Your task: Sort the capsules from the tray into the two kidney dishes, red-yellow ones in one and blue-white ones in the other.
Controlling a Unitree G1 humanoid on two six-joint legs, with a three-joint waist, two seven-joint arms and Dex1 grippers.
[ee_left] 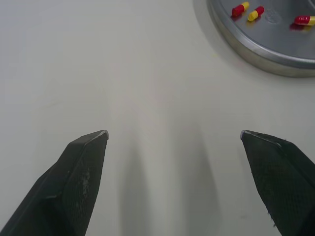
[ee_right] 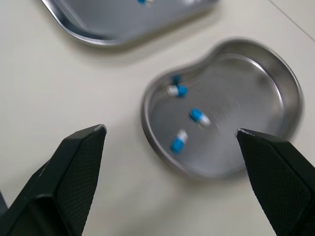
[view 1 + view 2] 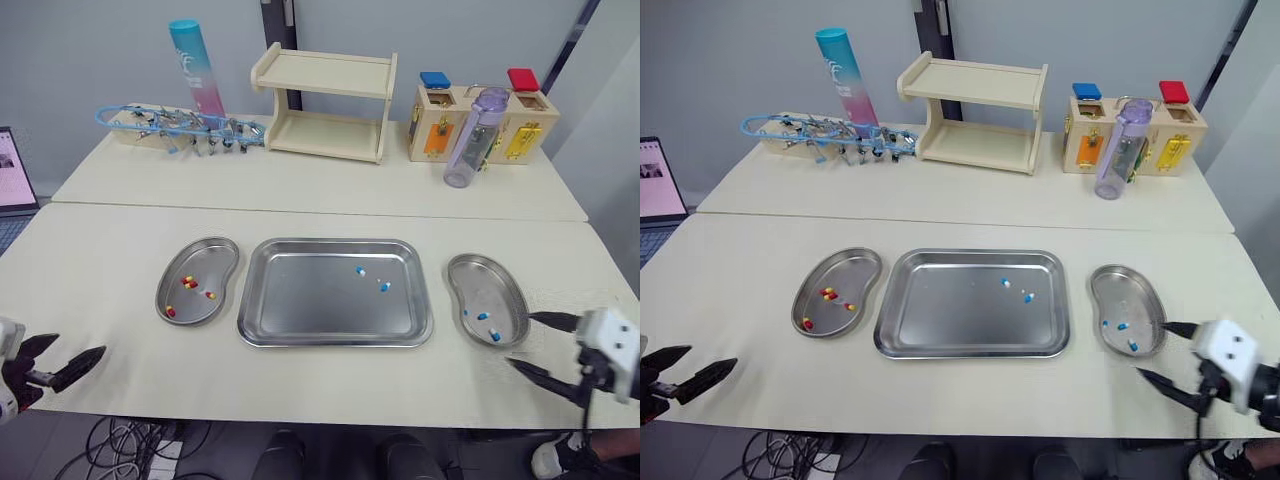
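Note:
A steel tray (image 3: 300,305) lies mid-table with two blue-white capsules (image 3: 384,286) in its right half. To its left, a kidney dish (image 3: 218,258) holds four red-yellow capsules (image 3: 188,282). The kidney dish (image 3: 478,278) on the tray's right holds blue-white capsules (image 3: 482,316). My left gripper (image 3: 80,346) is open and empty near the front edge, left of the left dish (image 1: 261,54). My right gripper (image 3: 519,339) is open and empty just in front of the right dish (image 2: 256,88).
On the back table stand a wooden shelf (image 3: 325,105), a purple bottle (image 3: 475,135), a wooden lock box (image 3: 520,125), a rack of blue tools (image 3: 180,125) and a tall blue-pink tube (image 3: 197,65). A laptop (image 3: 12,175) sits at the far left.

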